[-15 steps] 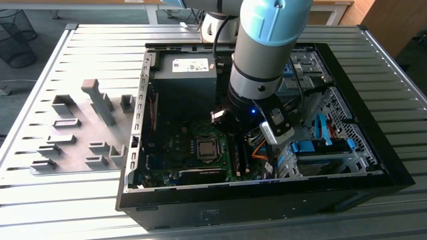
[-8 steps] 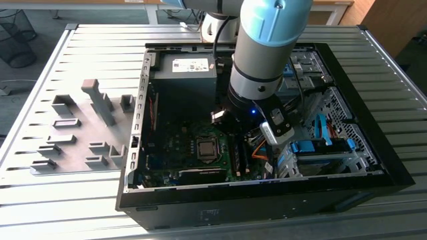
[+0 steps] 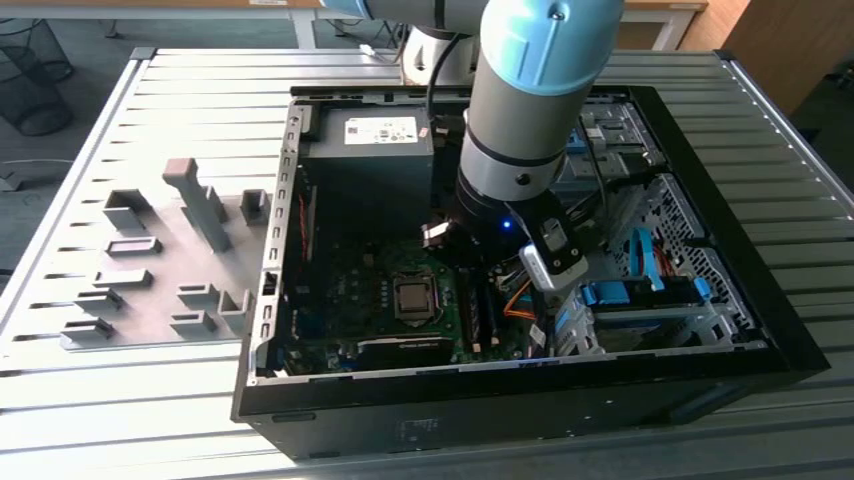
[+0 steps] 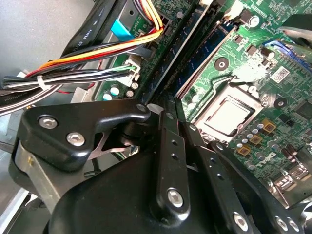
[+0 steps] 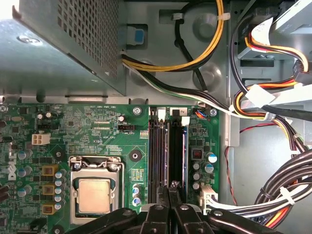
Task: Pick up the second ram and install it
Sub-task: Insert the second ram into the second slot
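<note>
Over the memory slots (image 5: 168,161), the pincer (image 5: 169,192) looks nearly closed.

Cable bundle (image 5: 273,195) crowds the memory slots (image 5: 168,161) at 3 o'clock; processor socket (image 5: 95,187) flanks at 9 o'clock; power supply (image 5: 63,44) blocks 11 o'clock.

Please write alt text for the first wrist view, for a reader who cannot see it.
The black hand hangs over the memory slots of a green motherboard, beside the square CPU socket. A perforated metal box lies beyond the board, and bundled coloured cables run alongside it.
</note>
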